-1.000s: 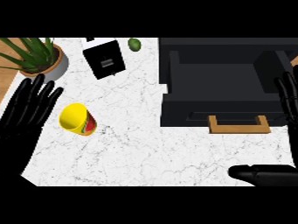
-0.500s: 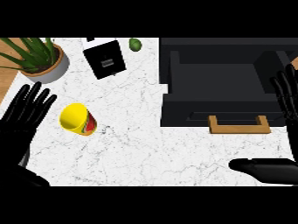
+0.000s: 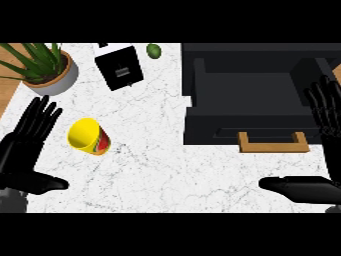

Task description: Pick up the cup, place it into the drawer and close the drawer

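Left hand [image 3: 18,152] lower, forearm [image 3: 1,202] barely visible

The leaves of the plant [image 3: 36,62] run off the left edge, the left forearm [image 3: 16,156] is cut off at the lower left corner, the right hand [image 3: 340,145] by the right edge, and the small green thing [image 3: 154,50] at the far edge of the desk [image 3: 165,165] is too small to identify.
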Controlling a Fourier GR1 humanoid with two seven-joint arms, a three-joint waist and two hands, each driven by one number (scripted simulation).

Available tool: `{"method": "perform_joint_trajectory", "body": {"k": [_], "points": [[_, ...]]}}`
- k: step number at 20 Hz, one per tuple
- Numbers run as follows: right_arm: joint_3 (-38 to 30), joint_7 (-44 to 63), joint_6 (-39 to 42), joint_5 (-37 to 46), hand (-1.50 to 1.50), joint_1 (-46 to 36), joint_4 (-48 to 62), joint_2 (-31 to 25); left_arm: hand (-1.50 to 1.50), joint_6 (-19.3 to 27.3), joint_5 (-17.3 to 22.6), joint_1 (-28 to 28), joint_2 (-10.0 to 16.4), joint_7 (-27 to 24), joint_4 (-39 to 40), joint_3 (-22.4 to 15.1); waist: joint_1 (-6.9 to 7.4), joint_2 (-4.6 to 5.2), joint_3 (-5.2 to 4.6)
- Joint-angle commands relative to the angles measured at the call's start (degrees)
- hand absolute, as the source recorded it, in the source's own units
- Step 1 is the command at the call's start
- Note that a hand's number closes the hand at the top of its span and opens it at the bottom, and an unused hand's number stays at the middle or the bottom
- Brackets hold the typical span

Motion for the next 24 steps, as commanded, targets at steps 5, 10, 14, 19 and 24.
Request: {"method": "perform_joint_trajectory", "body": {"k": [5,10,14,19,24], "points": [[-4.21,0.79,3.56,-4.27,-1.5,-0.08,-0.68,-2.5,-1.5,2.09,-9.23,-5.85,1.48,-10.75,19.73,1.65,-0.28,0.01,-0.01],[0.75,4.13,-0.34,0.67,-1.5,-1.57,-2.37,1.43,-1.5,1.06,-13.82,-7.99,2.08,-21.06,32.81,1.04,-0.14,0.0,-0.03],[-3.93,0.94,2.64,-2.56,-1.5,-3.51,2.18,-1.36,-1.5,-0.92,-15.31,-14.72,5.39,-29.62,49.06,3.45,-0.38,0.15,-0.05],[-1.38,-0.89,2.03,-0.44,-1.5,-1.44,1.32,1.14,-1.5,-0.44,-17.03,-20.07,7.04,-36.29,59.92,4.12,-0.33,0.08,-0.04],[-3.19,3.55,2.72,-2.73,-1.5,-4.94,1.35,-0.43,-1.5,0.9,-19.58,-20.59,5.48,-45.54,67.04,3.33,-0.75,0.34,-0.13]]}}
